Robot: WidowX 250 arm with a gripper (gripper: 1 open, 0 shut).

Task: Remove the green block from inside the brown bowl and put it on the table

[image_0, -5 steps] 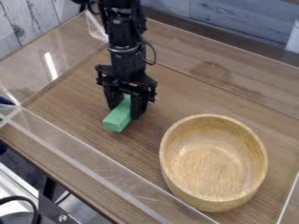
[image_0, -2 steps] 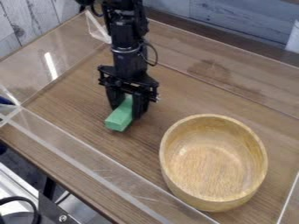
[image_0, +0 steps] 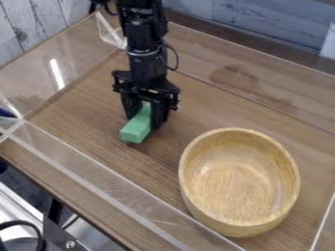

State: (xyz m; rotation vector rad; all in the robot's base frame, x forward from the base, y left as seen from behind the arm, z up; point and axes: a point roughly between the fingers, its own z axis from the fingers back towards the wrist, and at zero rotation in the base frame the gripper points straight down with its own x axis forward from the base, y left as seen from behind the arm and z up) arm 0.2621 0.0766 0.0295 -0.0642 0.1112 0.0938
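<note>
Green block located left of the brown bowl, beneath the gripper; whether gripped, cannot tell.

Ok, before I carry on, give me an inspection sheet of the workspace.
Surface: brown wood-grain tabletop, clear low walls along its edge
Green block: out of the bowl, at the jaws; whether it touches the tabletop, cannot tell
Bowl: round, light wood, upright on the tabletop, nothing seen inside
Clutter: nothing seen on the tabletop
Gripper: dark, jaws around the block's upper end
Cables: black cable looping at the lower left corner
Surroundings: grey weathered boards at the upper left
</note>
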